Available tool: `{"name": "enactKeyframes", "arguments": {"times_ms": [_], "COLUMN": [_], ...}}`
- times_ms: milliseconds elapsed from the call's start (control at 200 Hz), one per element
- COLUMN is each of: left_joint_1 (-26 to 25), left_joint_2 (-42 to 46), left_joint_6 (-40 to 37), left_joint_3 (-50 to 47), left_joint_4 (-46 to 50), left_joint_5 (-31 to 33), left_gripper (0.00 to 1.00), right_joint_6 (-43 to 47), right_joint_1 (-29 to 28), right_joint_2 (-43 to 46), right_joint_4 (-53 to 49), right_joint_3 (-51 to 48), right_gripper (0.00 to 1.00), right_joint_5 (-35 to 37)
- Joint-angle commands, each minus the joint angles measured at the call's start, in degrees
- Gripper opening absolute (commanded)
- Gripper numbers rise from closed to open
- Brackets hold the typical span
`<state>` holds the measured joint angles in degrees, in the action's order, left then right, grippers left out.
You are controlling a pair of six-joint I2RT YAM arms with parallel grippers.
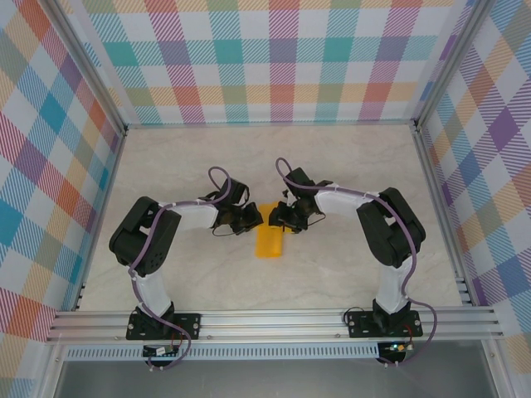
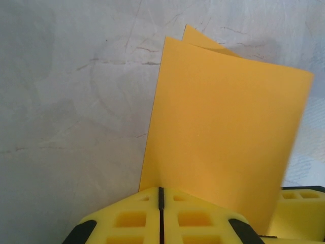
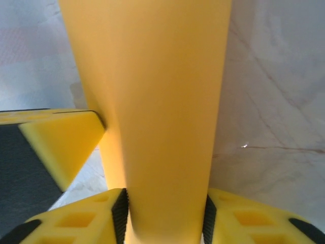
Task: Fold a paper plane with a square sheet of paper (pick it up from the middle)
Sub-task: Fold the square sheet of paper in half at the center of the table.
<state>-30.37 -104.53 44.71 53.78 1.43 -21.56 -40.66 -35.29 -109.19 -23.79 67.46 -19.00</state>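
Top cam is sitting fixed above and behind the arm bases, looking down and forward, taking in the whole tabletop [image 1: 348, 166] from far out. Left wrist cam is riding behind the left tool [image 2: 160, 213], looking along its fingers, very close on the square sheet of paper [image 2: 223, 137]. Right wrist cam is sitting likewise behind the right tool [image 3: 165, 203], closer still. All three are sharing the sheet at mid-tabletop. Each wrist cam is also catching the other tool at its frame edge.

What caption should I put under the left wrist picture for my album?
Shut left gripper pinching the folded orange paper over a marbled table.
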Motion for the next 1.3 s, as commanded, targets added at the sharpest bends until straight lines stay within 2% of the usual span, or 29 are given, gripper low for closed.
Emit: {"name": "enactKeyframes", "arguments": {"times_ms": [0,345,550,680,830,1125,1295], "left_joint_1": [-0.8,-1.1,-1.2,-1.2,-1.2,-1.2,-1.2], "left_joint_2": [-1.5,-1.6,-1.9,-0.4,2.6,7.3,8.3], "left_joint_6": [-1.2,-2.5,-2.8,-2.9,-2.7,-0.9,-0.7], "left_joint_3": [0.8,3.2,4.9,5.9,5.4,1.3,0.0], "left_joint_4": [3.7,5.3,6.4,7.9,7.9,3.8,1.8], "left_joint_5": [1.0,-0.2,-0.4,2.0,4.5,8.8,7.9], "left_gripper": [0.08,0.09,0.11,0.19,0.22,0.24,0.24], "right_joint_6": [2.5,5.3,5.1,3.2,0.7,-1.4,-1.0], "right_joint_1": [0.0,0.0,0.0,0.0,0.0,0.0,0.0], "right_joint_2": [0.8,-3.4,-3.8,-4.0,-4.5,-5.7,-6.2], "right_joint_4": [-5.4,-5.8,-5.2,-5.2,-5.8,-7.3,-7.6], "right_joint_3": [2.0,3.9,3.9,3.4,3.3,3.8,3.9], "right_gripper": [0.47,0.47,0.43,0.39,0.38,0.4,0.41], "right_joint_5": [3.6,4.5,4.7,6.4,7.8,8.8,8.6]}}
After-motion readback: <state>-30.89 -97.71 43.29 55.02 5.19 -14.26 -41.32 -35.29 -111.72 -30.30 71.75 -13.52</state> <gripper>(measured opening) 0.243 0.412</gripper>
